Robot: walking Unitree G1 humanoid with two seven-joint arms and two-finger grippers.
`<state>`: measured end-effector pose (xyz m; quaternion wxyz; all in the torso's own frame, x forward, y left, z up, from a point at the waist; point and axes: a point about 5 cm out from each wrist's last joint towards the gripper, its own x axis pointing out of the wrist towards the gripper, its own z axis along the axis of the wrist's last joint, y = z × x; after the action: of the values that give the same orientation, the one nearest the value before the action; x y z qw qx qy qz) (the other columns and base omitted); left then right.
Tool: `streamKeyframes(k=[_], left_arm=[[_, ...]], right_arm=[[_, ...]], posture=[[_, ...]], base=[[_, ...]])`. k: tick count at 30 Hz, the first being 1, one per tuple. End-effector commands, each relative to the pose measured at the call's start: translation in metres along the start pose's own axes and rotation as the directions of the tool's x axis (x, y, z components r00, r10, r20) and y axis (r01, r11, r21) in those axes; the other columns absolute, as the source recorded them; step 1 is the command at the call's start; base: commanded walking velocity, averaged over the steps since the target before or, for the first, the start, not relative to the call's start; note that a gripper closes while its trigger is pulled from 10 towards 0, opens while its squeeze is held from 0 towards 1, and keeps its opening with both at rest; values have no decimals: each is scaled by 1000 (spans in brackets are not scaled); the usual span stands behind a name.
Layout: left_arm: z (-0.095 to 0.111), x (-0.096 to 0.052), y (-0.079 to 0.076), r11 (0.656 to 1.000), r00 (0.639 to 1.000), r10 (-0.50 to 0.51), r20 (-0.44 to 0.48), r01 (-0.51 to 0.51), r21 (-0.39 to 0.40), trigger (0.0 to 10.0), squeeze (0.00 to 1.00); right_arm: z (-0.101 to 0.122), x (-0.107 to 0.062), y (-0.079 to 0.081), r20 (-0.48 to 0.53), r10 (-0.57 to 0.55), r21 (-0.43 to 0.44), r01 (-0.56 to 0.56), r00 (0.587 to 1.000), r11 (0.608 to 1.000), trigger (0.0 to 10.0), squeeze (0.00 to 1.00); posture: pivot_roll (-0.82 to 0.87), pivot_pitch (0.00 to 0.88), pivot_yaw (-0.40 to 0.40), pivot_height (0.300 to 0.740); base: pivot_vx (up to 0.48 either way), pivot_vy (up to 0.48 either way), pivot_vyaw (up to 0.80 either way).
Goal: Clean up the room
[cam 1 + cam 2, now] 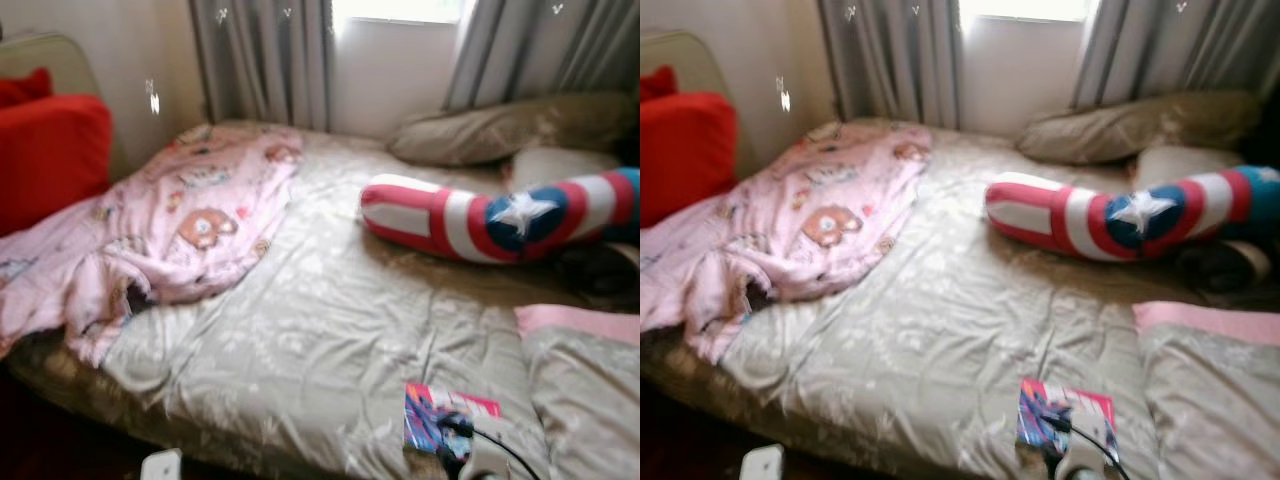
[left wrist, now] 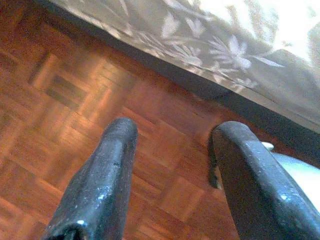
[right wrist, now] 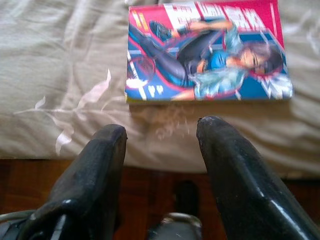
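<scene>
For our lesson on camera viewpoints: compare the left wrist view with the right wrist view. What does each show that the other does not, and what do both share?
Left wrist view alone: the left hand, fingers apart and holding nothing, hangs over the wooden parquet floor beside the bed's edge.

Right wrist view alone: the right hand, fingers apart and holding nothing, points at a colourful comic book lying flat near the bed's edge.

Both share: the beige floral bedspread, a strip of wooden floor, and two open black fingers.
</scene>
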<state>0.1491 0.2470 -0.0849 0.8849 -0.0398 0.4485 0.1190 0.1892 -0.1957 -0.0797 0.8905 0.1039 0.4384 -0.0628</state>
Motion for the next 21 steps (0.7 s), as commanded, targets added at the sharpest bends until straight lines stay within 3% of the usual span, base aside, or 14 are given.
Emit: streamKeyframes(k=[1,11,21], left_arm=[[-3,-1,-1,1000,1000,-12,-3,12,2,10000,0],[0,-1,6,1000,1000,-10,4,10,5,10000,0],[11,4,-17,999,999,-31,17,31,8,10000,0]], right_arm=[[1,0,-3,-5,-9,1,9,1000,1000,10000,0],[0,0,-2,-6,-5,10,5,1000,1000,10000,0],[0,0,-1,-6,-2,13,2,1000,1000,10000,0]], posture=[[31,0,34,740],[38,0,35,740],[42,0,35,740]], base=[[0,341,0],[0,341,0],[0,340,0]])
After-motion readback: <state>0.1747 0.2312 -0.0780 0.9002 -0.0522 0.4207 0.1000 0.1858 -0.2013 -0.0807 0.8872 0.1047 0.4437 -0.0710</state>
